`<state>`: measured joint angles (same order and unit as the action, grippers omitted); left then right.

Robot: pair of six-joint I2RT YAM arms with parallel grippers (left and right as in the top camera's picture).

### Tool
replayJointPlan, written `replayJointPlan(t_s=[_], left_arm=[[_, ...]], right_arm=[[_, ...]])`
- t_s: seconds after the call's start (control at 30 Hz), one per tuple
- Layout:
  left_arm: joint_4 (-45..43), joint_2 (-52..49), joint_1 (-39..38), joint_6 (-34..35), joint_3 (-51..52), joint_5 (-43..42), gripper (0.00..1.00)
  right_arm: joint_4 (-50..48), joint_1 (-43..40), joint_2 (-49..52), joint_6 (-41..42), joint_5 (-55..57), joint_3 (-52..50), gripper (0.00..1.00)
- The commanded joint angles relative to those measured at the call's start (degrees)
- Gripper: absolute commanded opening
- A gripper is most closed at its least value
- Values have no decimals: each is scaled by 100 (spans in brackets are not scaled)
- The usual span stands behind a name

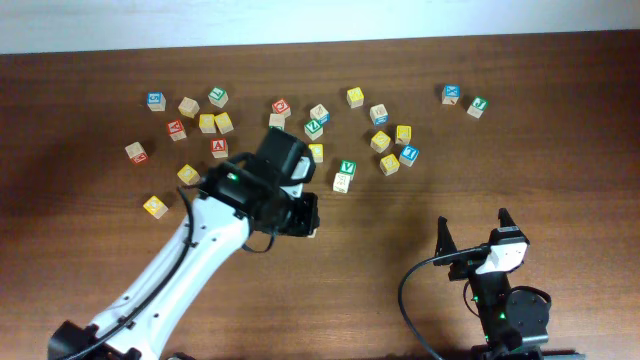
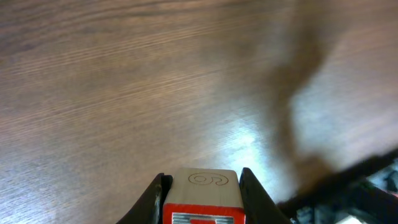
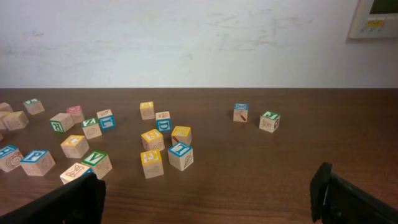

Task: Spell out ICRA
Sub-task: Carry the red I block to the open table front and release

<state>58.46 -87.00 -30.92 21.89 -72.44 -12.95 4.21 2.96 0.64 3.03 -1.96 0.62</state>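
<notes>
Loads of bare table (image 2: 124,74) ahead of the left gripper (image 2: 202,179), red-faced cube (image 2: 202,198) pinched between its jaws; right gripper (image 1: 472,228) gapes wide.

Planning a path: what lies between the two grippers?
Nothing: the overhead view shows bare brown wooden table between left gripper and right gripper.

The left gripper (image 2: 204,178) reaches mid-table, jaws clamped on a red-edged cube (image 2: 202,194); the right gripper (image 1: 472,224) rests wide open.
</notes>
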Motion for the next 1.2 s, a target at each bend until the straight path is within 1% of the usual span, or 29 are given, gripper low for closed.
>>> replayJointPlan(t_s=[0.0,0.13,0.23,0.3,0.37,0.4,0.5,0.57,0.63,0.87,0.9,0.93,1.0,1.03,1.13,1.17], left_arm=[[-256,-98,-365,855,529,817,20],[-1102,-133,-575,1209,1200,1228,20],[-1515,-229,-579,1624,1567,1956,21],[-1814,-409,-579,1637,1703,2699,21],[-2037,-597,-577,1633,1725,3084,21],[-2133,-693,-577,1633,1725,3147,20],[-2546,-1182,-579,1635,1725,3112,21],[-2671,-1351,-579,1633,1725,2658,24],[-2671,-1368,-579,1633,1725,2378,24],[-2629,-1366,-579,1650,1725,2275,27],[-2627,-1366,-581,1652,1725,2275,31],[-2625,-1366,-579,1650,1725,2277,38],[-2625,-1366,-579,1650,1725,2280,42],[-2629,-1366,-579,1650,1722,2282,49],[-2634,-1366,-577,1648,1722,2291,56],[-2632,-1366,-577,1648,1722,2315,56]], right_arm=[[28,-37,-44,22,24,-31,98],[28,-37,-44,24,24,-31,98],[28,-37,-44,22,24,-31,98],[28,-37,-44,24,24,-31,98],[28,-37,-44,22,24,-31,98],[28,-37,-44,24,24,-31,98],[28,-37,-44,24,24,-31,98],[28,-37,-44,24,24,-31,98],[28,-37,-44,24,24,-31,98],[28,-37,-44,24,24,-31,98],[28,-37,-44,24,24,-31,98],[28,-37,-44,24,24,-31,98],[28,-37,-44,24,24,-31,98],[28,-37,-44,24,24,-31,98],[28,-37,-44,24,24,-31,98],[28,-37,-44,24,24,-31,98]])
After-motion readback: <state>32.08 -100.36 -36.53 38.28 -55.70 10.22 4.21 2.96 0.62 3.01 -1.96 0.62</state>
